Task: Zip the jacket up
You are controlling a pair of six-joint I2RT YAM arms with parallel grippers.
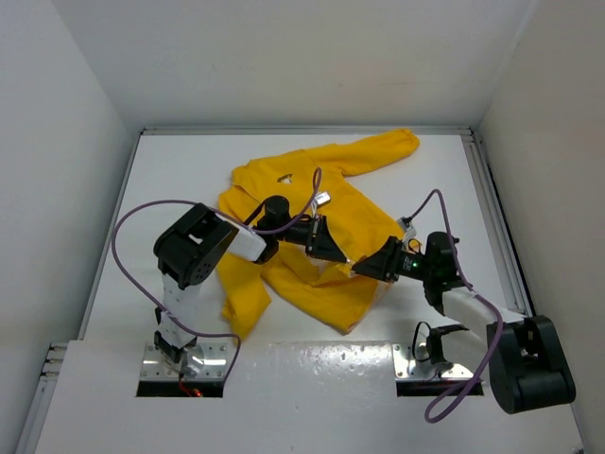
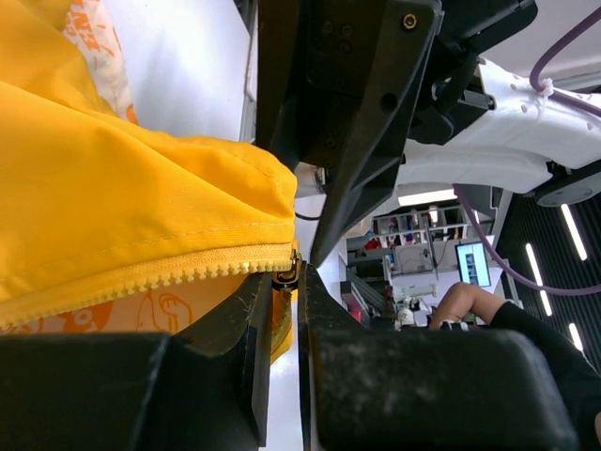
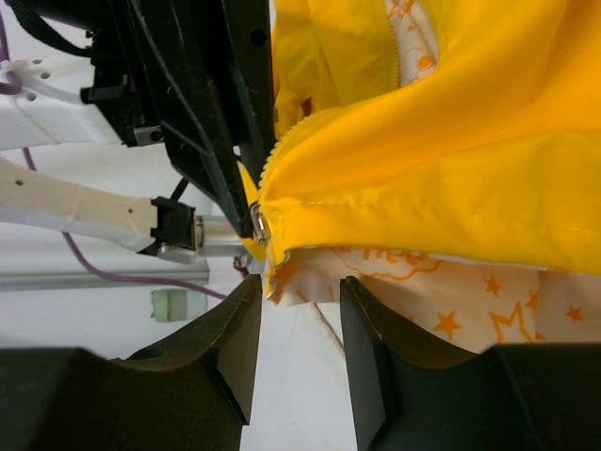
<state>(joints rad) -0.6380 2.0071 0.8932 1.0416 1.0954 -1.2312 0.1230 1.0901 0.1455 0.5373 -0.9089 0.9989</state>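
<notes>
A white table [image 1: 189, 180] boxed in by white walls [image 1: 284, 57] carries the jacket [image 1: 284, 180], which lies open with one sleeve reaching away from me. My left claw [image 1: 342, 253] and right claw [image 1: 367, 268] meet nose to nose at the jacket's near hem.

From my left wrist, the left claw is pinched on the jacket's edge right under the zipper slider [image 2: 287, 271]. The zipper teeth [image 2: 141, 277] run off along that edge. Beyond the jacket there's a blurred room with screens [image 2: 470, 263].

From my right wrist, the right claw's fingers [image 3: 225, 376] stand apart just below the jacket's corner and hold nothing. If I close there, I reckon I could catch the lining [image 3: 451, 301] instead of the slider, or knock my other claw. If the left pinch slips, the hem could ride up and jam the teeth.

The lining has orange stars and scrawled lettering I can't read. No brand shows.
</notes>
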